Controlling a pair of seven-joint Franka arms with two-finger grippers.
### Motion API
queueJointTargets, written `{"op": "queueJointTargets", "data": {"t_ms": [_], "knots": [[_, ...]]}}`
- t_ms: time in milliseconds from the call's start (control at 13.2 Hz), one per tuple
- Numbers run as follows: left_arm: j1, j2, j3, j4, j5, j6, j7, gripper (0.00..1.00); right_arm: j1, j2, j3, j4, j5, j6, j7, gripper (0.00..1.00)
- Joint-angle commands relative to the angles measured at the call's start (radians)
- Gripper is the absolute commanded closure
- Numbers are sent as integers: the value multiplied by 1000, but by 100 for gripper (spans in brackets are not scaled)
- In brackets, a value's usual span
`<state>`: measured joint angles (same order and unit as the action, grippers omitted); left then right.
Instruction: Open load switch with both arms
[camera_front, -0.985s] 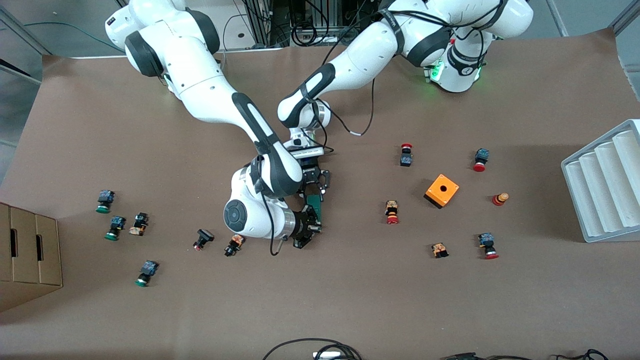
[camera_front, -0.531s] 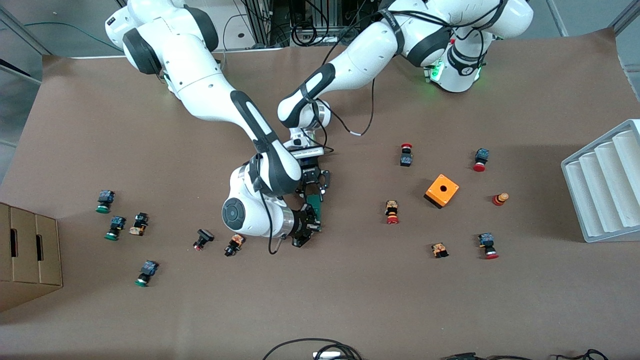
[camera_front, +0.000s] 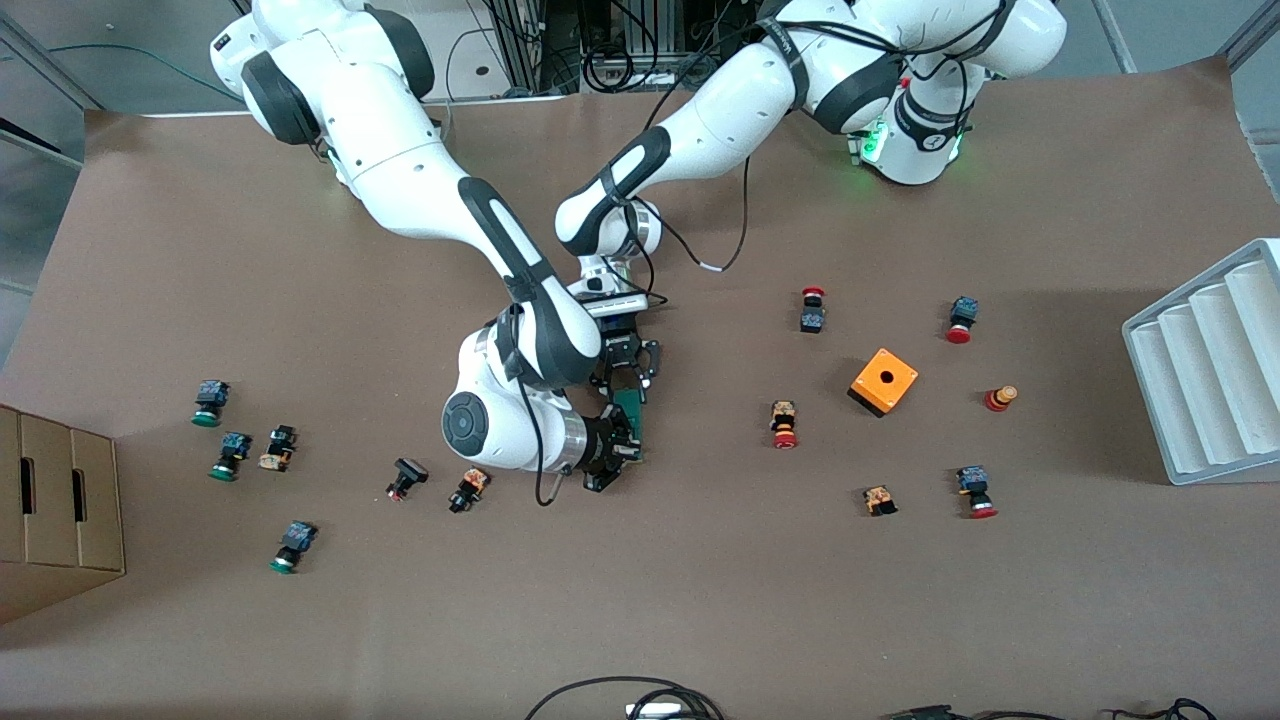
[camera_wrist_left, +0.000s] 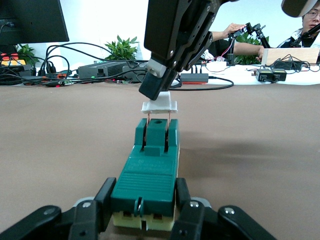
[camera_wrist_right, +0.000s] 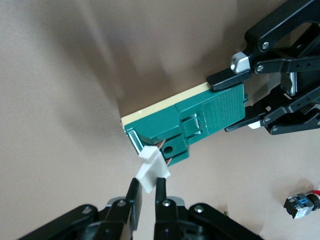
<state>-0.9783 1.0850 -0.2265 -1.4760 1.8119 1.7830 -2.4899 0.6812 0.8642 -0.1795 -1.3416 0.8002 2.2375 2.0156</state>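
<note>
The left pincer (camera_wrist_left: 145, 212) lies low on the table (camera_front: 700, 600), its fingers (camera_wrist_left: 102, 197) clamped on either side of one end of the load switch (camera_wrist_left: 150, 167), the end that lies farther from the front camera. The right pincer (camera_wrist_right: 146, 192) comes down over the switch's other end with its two fingers (camera_wrist_right: 133, 197) pinched on the small white lever (camera_wrist_right: 151, 169), which stands up from two thin copper-coloured blades at that end. The load switch is a slim dark-green bar on a cream base, lying flat on the brown table about midway between the two arms' ends, its length running toward and away from the front camera; in the front view only a strip of green (camera_front: 630, 410) shows between the two black pincers. Toward the left arm's end of the table an orange box (camera_front: 884, 381) with a round hole in its top sits well apart from the switch, with several red-capped push buttons (camera_front: 784, 424) scattered around it and a grey ribbed tray (camera_front: 1215, 360) at the table's edge. Toward the right arm's end lie green-capped push buttons (camera_front: 211, 402) and a cardboard box (camera_front: 55, 510), and two small buttons (camera_front: 468, 490) rest just beside the right arm's wrist.
</note>
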Motion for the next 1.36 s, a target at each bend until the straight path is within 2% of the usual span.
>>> {"op": "queueJointTargets", "data": {"t_ms": [0,1289], "knots": [[7,24,-14,26,12,-20,16,45,1,-57,23,-108,-13,-12,-24,84],[7,21,-22,23,10,-20,16,45,1,-119,40,-185,-26,-13,-57,84]]}}
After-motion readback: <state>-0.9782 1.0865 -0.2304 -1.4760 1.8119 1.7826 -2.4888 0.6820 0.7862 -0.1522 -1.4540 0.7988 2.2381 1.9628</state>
